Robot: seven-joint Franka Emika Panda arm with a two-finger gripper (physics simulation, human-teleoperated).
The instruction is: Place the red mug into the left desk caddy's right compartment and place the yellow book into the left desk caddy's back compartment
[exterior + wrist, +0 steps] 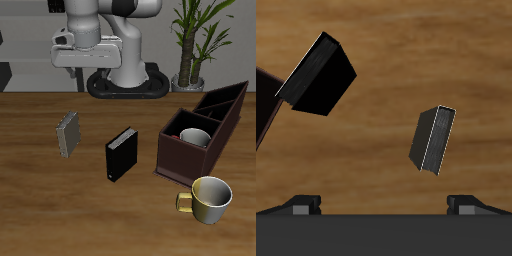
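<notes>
The yellow book [68, 133] stands upright on the table, apart from everything; it also shows in the wrist view [432, 138]. The left desk caddy [225, 118] is a dark brown box. The red mug [195, 136] stands inside its right compartment, the largest section, with only its pale inside, rim and a bit of its red handle showing. My gripper [73, 58] hangs high above the table, farther back than the yellow book. In the wrist view the gripper [387, 206] is open and empty, with both fingertips [304, 205] well apart.
A black book [121, 153] stands upright between the yellow book and the caddy, and shows in the wrist view [318, 78]. A yellow-and-white mug [210, 198] sits near the table's front edge by the caddy. A potted plant [192, 45] stands behind the table.
</notes>
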